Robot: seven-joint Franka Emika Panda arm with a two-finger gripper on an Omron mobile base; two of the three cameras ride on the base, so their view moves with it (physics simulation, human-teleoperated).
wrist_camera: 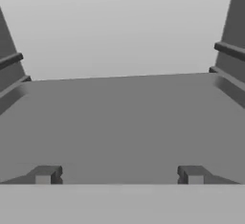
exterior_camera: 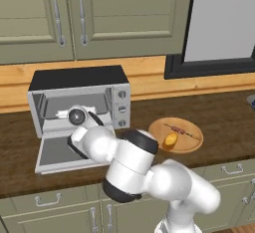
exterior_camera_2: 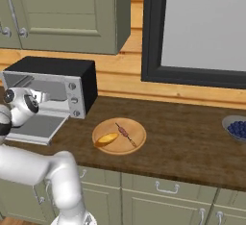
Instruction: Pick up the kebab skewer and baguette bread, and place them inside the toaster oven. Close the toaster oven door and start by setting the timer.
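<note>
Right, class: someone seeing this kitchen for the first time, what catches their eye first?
The white arm reaching into the open toaster oven at the counter's left, its door dropped flat, with the gripper open and empty over the oven floor. Then the round wooden plate to the oven's right, holding the baguette and the kebab skewer.

arm (exterior_camera: pixel 149 172): glossy white, fat rounded links, smooth shells
joints: dark/black bands btwn links, 1 wide black ring at the big link
wrist: white, round dark-grey cap w/ lighter centre
fingertips (wrist_camera: pixel 45 175): 2 small dark-grey square blocks, lighter front faces
</note>
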